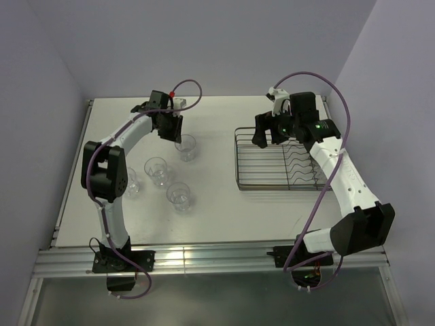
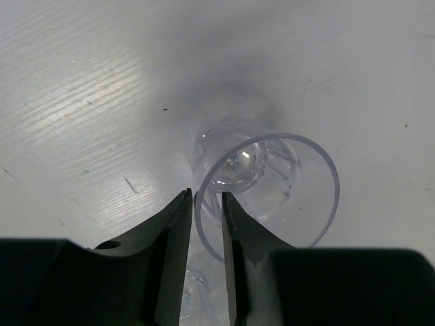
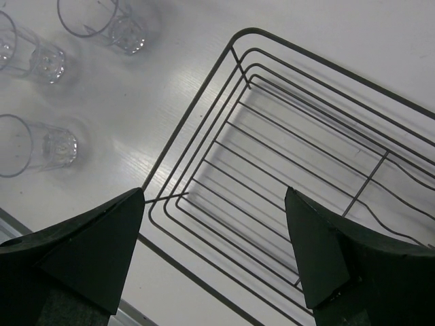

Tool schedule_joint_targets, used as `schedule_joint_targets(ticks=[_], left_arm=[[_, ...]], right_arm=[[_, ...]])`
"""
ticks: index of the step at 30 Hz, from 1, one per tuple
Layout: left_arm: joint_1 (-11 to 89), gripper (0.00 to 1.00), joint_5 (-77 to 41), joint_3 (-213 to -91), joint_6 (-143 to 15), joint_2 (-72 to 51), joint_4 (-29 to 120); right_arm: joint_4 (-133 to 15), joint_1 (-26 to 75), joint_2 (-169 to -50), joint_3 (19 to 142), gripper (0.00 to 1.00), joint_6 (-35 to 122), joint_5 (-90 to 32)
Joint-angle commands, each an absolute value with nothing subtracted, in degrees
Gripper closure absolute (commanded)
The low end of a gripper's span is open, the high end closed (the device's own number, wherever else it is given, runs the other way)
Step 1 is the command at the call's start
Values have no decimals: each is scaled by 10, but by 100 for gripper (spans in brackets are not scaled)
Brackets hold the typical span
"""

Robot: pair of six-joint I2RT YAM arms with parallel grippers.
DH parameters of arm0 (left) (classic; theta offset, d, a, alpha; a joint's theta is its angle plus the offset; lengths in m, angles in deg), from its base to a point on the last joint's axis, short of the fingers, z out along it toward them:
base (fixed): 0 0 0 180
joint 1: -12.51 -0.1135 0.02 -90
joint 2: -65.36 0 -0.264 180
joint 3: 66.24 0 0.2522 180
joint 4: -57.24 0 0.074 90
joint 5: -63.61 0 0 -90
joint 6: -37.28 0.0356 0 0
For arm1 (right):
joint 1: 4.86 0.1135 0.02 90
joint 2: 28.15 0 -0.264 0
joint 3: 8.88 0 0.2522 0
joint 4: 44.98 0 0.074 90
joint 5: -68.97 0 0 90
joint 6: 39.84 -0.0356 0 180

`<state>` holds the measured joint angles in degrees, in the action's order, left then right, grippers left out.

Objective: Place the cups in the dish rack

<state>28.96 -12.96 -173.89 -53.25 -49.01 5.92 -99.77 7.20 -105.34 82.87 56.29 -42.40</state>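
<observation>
Several clear cups stand upright on the left half of the white table. My left gripper [image 1: 173,129] hangs over the farthest cup [image 1: 185,146]. In the left wrist view its jaws [image 2: 206,195] are narrow and straddle that cup's rim [image 2: 299,146], one finger inside and one outside. The rim lies against the outer finger, with a gap still showing to the inner one. The dish rack [image 1: 279,161] lies on the right with nothing in it. My right gripper [image 1: 268,139] hovers wide open above its far left corner [image 3: 204,109], holding nothing.
The other cups [image 1: 157,170] [image 1: 180,195] [image 1: 134,183] cluster near the left arm's elbow. Three cups [image 3: 109,24] [image 3: 30,54] [image 3: 34,142] show left of the rack in the right wrist view. Wavy wire dividers [image 1: 302,163] fill the rack's right part. Walls close in the table at the back and both sides.
</observation>
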Motion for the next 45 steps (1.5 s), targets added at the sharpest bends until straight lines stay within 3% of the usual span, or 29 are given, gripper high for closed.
schedule_joint_targets(ticks=[1, 4, 9, 15, 19, 25, 32, 35, 36, 37, 41, 45], left_arm=[[292, 69, -86, -1748, -558, -485, 86], [293, 75, -63, -1753, -565, -485, 81], [292, 89, -31, -1762, -572, -447, 91], [296, 99, -90, -1803, -533, -459, 18], [295, 100, -80, -1786, -511, -457, 2], [249, 100, 99, -1693, -598, -327, 152], [205, 100, 298, -1734, -705, -261, 148], [202, 100, 378, -1667, -844, -223, 271], [202, 100, 392, -1603, -960, -208, 338], [202, 100, 400, -1565, -1033, -177, 518], [202, 100, 391, -1463, -1281, -146, 822], [202, 100, 390, -1451, -1333, -131, 897]], right_arm=[[-973, 80, -1061, 853, 8, 558, -442], [-977, 82, -1067, 876, 0, 554, -450], [-979, 87, -1076, 912, 0, 544, -463], [-973, 89, -1073, 912, 0, 536, -470], [-964, 89, -1066, 900, 0, 538, -464], [-947, 88, -1051, 869, 0, 524, -456], [-897, 88, -1012, 878, 0, 517, -479], [-856, 88, -987, 872, 0, 516, -508], [-841, 88, -979, 869, 0, 513, -517], [-827, 88, -972, 870, 0, 511, -528], [-814, 87, -980, 896, 0, 467, -570], [-797, 87, -988, 911, 0, 383, -665]])
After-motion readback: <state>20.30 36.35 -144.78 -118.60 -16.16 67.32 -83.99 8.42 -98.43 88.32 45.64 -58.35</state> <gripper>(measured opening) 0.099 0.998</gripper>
